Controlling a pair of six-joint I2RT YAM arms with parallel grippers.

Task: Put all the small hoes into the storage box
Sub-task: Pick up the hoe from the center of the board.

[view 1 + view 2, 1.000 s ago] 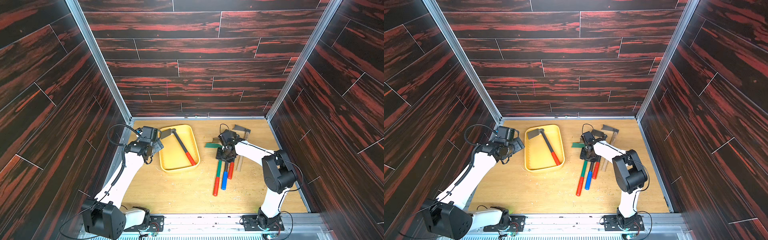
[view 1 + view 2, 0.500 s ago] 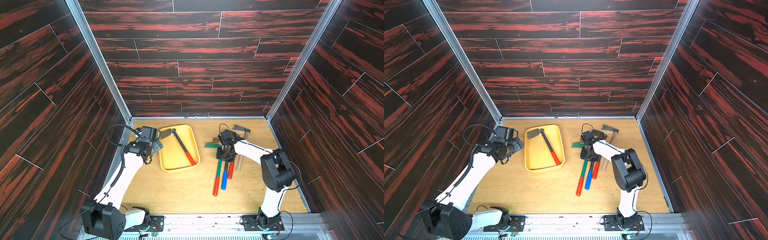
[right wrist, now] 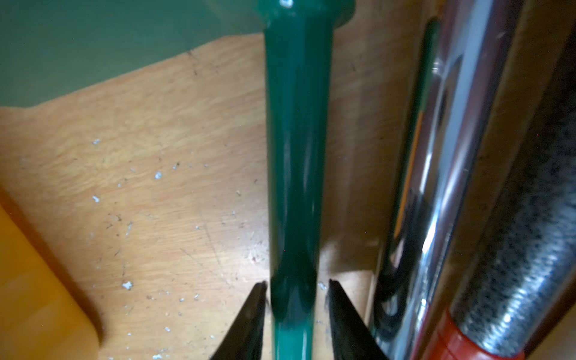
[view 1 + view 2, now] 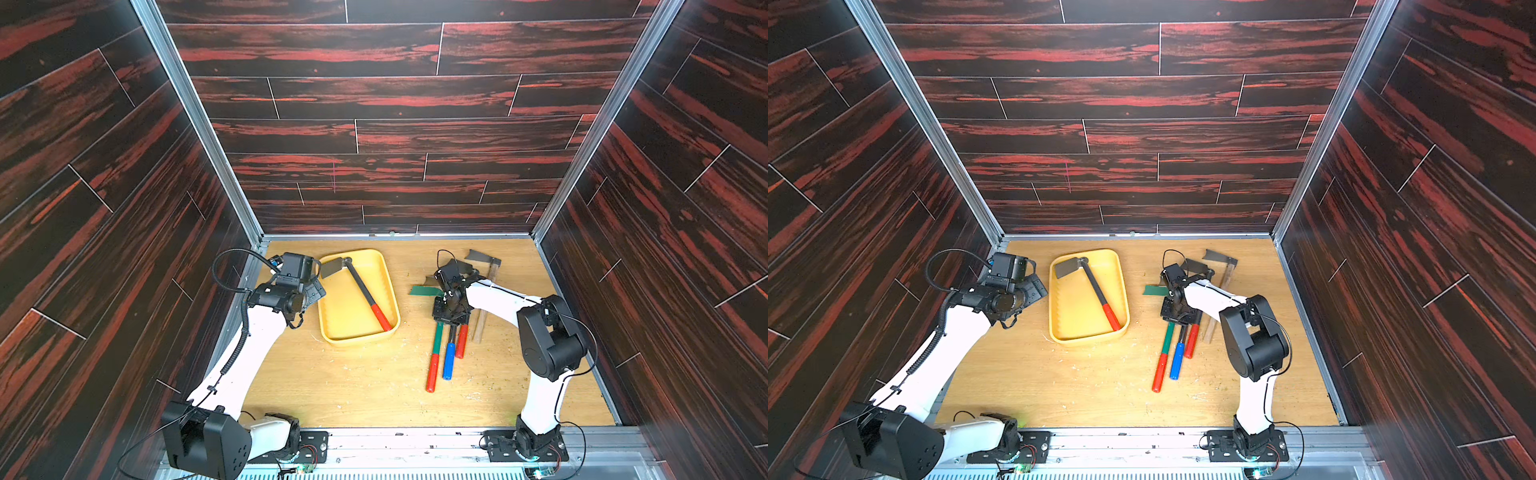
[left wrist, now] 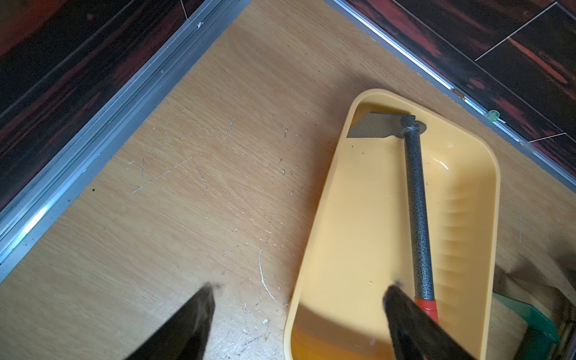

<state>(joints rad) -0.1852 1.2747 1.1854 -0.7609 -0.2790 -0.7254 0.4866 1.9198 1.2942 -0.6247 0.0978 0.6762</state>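
Note:
The yellow storage box lies left of centre. In it lies a small hoe with a grey speckled shaft and a red grip. My left gripper hovers open over the box's left rim, empty. To the right, my right gripper straddles the green shaft of another hoe that lies on the table. Its fingers stand close on either side, with a thin gap still showing.
Beside the green hoe lie a chrome-shafted hoe with a blue grip, a speckled one with a red grip and a wooden-handled one. Dark panel walls close in the wooden table on three sides.
The right gripper's jaws have narrowed around the green shaft. The left arm and the hoe in the box have not moved.

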